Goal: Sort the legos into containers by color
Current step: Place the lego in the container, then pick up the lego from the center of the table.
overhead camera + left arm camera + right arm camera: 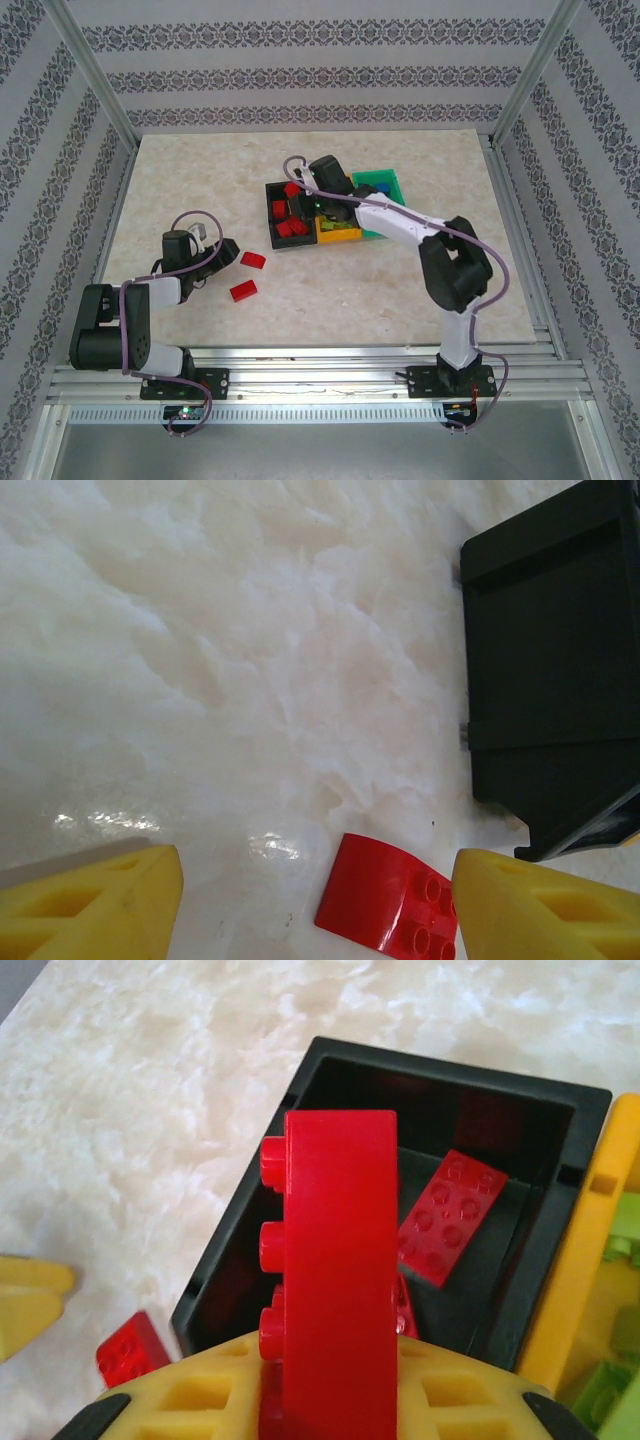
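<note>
Bench (200, 180) of pale marbled stone carries the row of three joined bins: the black bin (271, 222), the yellow-orange bin (335, 241) and the green bin (385, 185).

The right claw (335, 1390) hangs over the black bin, clamped on a long red brick (338, 1260) held on edge with its studs facing the claw's left. Beneath it, on the bin floor, lies a red two-by-four brick (450, 1218). Off to the claw's right, the yellow-orange bin holds lime green bricks (612, 1385).

The left claw (318, 880) sits low over the bench with its fingers apart. A red curved-top brick (390, 900) lies between them, nearer the right finger, and the black bin's outer wall is ahead and to its right. A second loose red brick (243, 291) lies back toward the arm bases.

The step in hand looks like dropping a red piece in with the other reds. That calls for the right fingers to part while the brick is over the opening, not the near wall. The left claw then needs to centre on the curved brick before closing, since its smooth top may slip.
</note>
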Controlling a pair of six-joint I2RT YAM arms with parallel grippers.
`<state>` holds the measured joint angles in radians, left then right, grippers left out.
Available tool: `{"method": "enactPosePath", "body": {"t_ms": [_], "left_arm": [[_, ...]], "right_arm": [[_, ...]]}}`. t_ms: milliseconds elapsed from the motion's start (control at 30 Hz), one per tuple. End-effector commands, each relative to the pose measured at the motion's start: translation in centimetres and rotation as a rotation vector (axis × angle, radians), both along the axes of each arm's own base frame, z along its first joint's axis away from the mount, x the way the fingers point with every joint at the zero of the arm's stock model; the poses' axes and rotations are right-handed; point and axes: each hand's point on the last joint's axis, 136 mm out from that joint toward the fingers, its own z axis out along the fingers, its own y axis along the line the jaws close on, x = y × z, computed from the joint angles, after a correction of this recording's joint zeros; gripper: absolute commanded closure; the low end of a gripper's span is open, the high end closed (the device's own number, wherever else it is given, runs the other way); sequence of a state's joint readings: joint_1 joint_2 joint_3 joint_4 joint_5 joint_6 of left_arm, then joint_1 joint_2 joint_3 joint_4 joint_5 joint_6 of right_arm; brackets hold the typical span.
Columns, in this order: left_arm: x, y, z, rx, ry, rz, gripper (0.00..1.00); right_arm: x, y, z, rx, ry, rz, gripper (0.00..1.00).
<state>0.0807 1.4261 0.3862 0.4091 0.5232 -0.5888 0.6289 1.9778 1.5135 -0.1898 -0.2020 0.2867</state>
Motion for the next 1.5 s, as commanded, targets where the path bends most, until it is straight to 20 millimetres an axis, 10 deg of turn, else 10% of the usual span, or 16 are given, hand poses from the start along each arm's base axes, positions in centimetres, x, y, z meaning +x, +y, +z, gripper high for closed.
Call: {"method": "enactPosePath", "body": {"t_ms": [0,233,567,967,1467], "left_arm": [[-0.1,-0.5,-0.5,-0.04,0.024,-0.015,0.28],[-0.1,-0.5,-0.5,-0.042,0.025,-0.017,0.28],[-0.1,-0.7,-0.6,-0.051,0.026,-0.022,0.28],[-0.1,-0.3,-0.6,-0.031,0.036,-0.019,0.27],[-0.3,0.9,-0.5,-0.039,0.046,0.021,0.27]], "right_arm": [[1.3,1.1,0.4,0.021,0.005,-0.006,0.73],[2.6,0.2,-0.9,0.049,0.046,-0.047,0.63],[-1.6,-0.7,-0.5,0.023,0.033,0.004,0.57],[-10.7,4.1,-4.2,-0.027,0.072,0.273,0.54],[-13.8,9.3,-5.3,-0.124,0.054,0.416,0.51]]}}
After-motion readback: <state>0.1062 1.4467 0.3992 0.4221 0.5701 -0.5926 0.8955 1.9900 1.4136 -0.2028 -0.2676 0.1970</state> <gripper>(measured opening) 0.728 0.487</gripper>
